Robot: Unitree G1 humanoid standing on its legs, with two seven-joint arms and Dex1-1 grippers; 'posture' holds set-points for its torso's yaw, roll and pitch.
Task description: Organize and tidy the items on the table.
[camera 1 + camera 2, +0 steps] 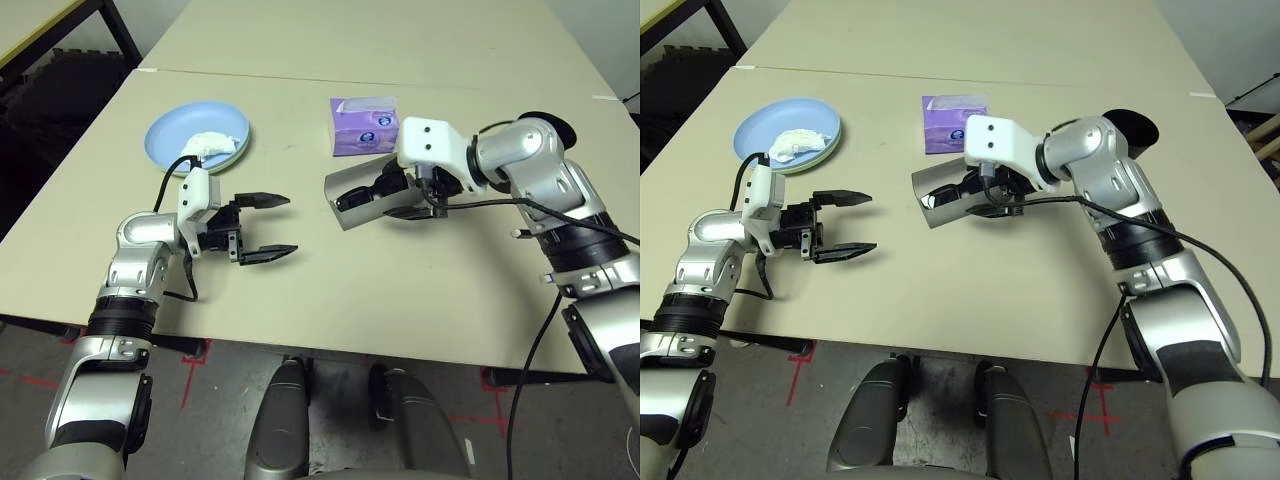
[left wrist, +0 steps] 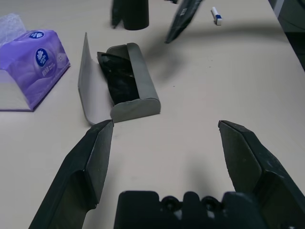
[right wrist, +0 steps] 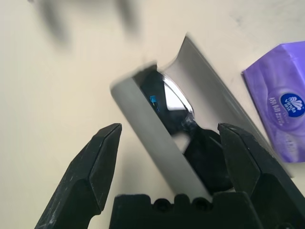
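Table, a large matte beige rectangle [image 1: 300, 300], stretches out in front of you and carries everything here. On your left lies the round light blue plate [image 1: 180, 118], overlapping a pale green plate [image 1: 233, 162] whose rim peeks out beneath it. Well to the right of them, on the far side of your grippers, sits the purple tissue box [image 1: 363, 130]. Just nearer to you than the box, you have the grey glasses case [image 1: 345, 185], lying open and slanted, with the black sunglasses [image 3: 167, 102] nested inside. The black cup [image 1: 1132, 128] is over on your right, beyond the bend of your right arm. On the light blue plate rests the crumpled white tissue [image 1: 208, 145]. Smallest is the white pen [image 2: 217, 16], lying on the tabletop beyond the case as your left wrist view has it.

Your left gripper [image 1: 278, 228], with its two black fingers spread wide, hangs between the plates and the case, holding nothing. Your right gripper [image 3: 170, 128] is spread wide as well, right over the open case; its fingers pinch nothing, though you cannot tell whether one touches the case.
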